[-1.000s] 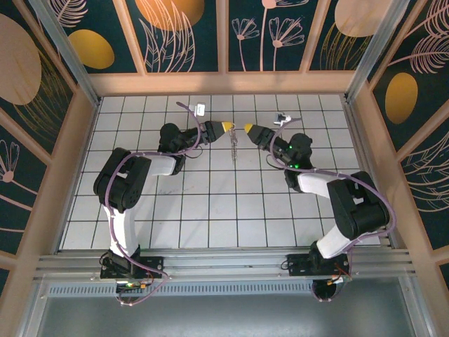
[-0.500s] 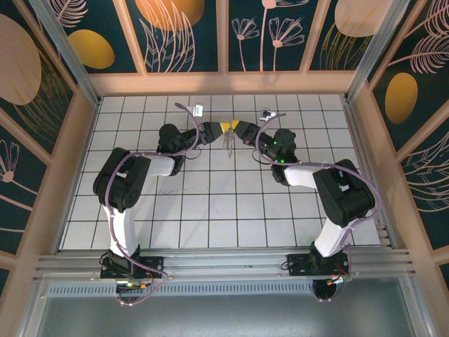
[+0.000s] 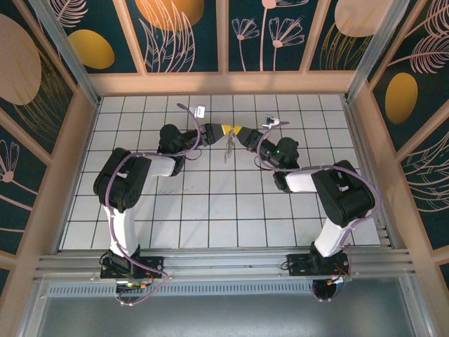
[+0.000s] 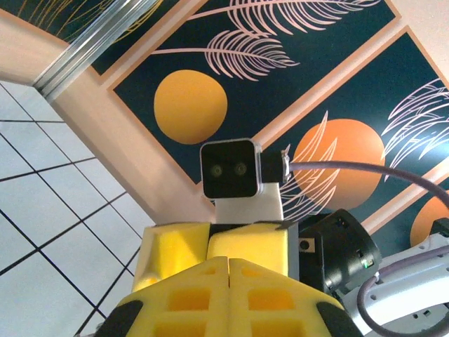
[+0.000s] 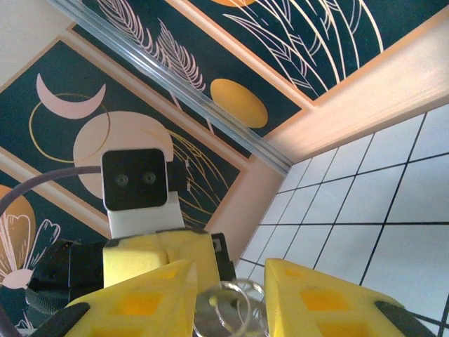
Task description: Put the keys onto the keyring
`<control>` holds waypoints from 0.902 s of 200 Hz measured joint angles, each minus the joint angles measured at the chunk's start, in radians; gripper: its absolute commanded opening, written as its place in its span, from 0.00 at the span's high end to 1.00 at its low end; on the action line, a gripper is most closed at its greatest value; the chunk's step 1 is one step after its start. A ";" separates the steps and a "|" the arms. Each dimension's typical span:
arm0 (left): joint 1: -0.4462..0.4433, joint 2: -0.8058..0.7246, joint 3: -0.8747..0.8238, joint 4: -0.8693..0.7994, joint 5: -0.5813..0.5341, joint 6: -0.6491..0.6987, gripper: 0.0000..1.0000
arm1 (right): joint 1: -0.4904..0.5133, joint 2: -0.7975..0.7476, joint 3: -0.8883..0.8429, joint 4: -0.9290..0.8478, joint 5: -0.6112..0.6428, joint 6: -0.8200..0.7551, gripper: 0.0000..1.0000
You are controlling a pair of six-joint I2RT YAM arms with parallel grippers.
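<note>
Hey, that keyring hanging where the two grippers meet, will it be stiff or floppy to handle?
Probably floppy: the keyring dangles under the left gripper, so it may swing. Likely light, since a fingertip pinch seems to carry it. Its shiny wire at the right gripper looks smooth and could slip.

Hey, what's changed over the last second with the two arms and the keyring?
The right gripper swung left, its arm folding in, until its tips met the left gripper; a second ago there was a gap between them. The keyring dangling under the tips drifted slightly left. The left arm barely moved, and its wrist view shows the fingers shut.
</note>
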 measured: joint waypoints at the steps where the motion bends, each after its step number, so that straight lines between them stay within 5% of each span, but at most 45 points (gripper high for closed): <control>1: 0.000 0.000 0.000 0.000 -0.001 0.000 1.00 | 0.000 0.000 -0.002 0.001 -0.001 0.000 0.68; 180: -0.006 0.000 0.000 0.027 -0.023 -0.003 1.00 | -0.035 0.013 -0.090 0.174 -0.160 -0.001 0.59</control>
